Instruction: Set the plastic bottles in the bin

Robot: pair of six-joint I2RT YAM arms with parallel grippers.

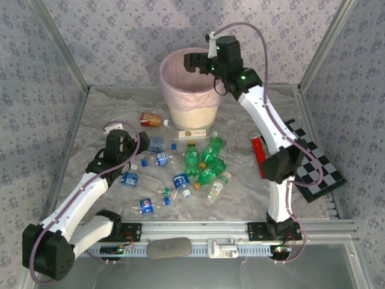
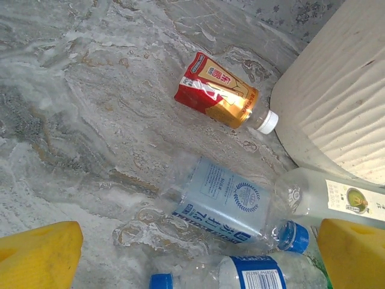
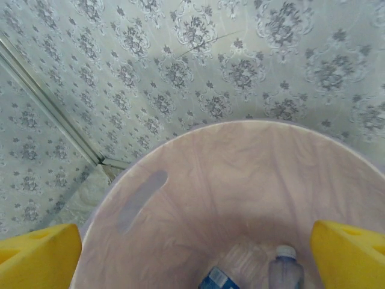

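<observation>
Between patterned walls (image 1: 120, 24), left pincer (image 2: 192, 256) over marbled tabletop (image 2: 90, 120) and right pincer (image 3: 192, 253) over bin (image 3: 240, 180) gape empty.

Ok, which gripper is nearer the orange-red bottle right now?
Left. The left gripper hangs open just short of the orange-red bottle, over clear bottles; the right gripper is open above the bin.

"What does the left arm (image 1: 78, 201) look like?"
"White tubes with black joints, same as the right arm (image 1: 264, 111)."
"Any wires?"
"A thin pinkish cable (image 1: 264, 48) loops along each. Tiny green lights (image 1: 243, 76) glow on them."
"And the fingers (image 2: 39, 253)?"
"Bright yellow blocks."
</observation>
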